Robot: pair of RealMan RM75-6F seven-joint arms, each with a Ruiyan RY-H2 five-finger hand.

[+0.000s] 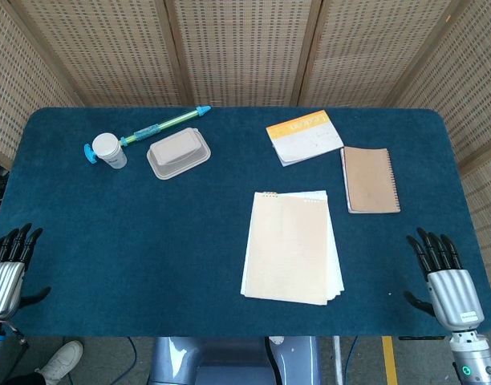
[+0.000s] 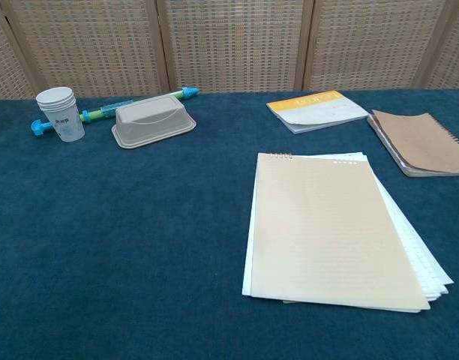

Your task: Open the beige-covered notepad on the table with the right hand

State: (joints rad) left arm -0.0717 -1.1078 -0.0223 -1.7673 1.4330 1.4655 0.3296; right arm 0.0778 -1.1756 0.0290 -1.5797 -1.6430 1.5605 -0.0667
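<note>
Near the middle of the table, a bit toward the robot's right, the beige-covered notepad is laid flat and closed, cover up, binding at the far edge. White sheets are seen sticking out along its right and near edges in the chest view, so the cover is prob. loose there & easiest lifted from the near right corner. It is placed within reach of the right arm, which fits the task.

Beyond the notepad, to its far right, a brown spiral notebook is lying closed; just left of that, an orange-and-white booklet is set. Far left of the notepad, a tan lidded box, a white cup and a blue-green pen-like stick are grouped, well apart from the work area, so nothing is in the way.

Right of the notepad, at the table's near edge, the right hand is seen w/ fingers straight and apart, pointing away from the robot; nothing is held or touched, except poss. the table edge (can't be told). It is well apart from the notepad; reach not yet begun, by the look of it.

Left of the notepad, at the opposite near corner, the left hand is held likewise, fingers spread, empty.
</note>
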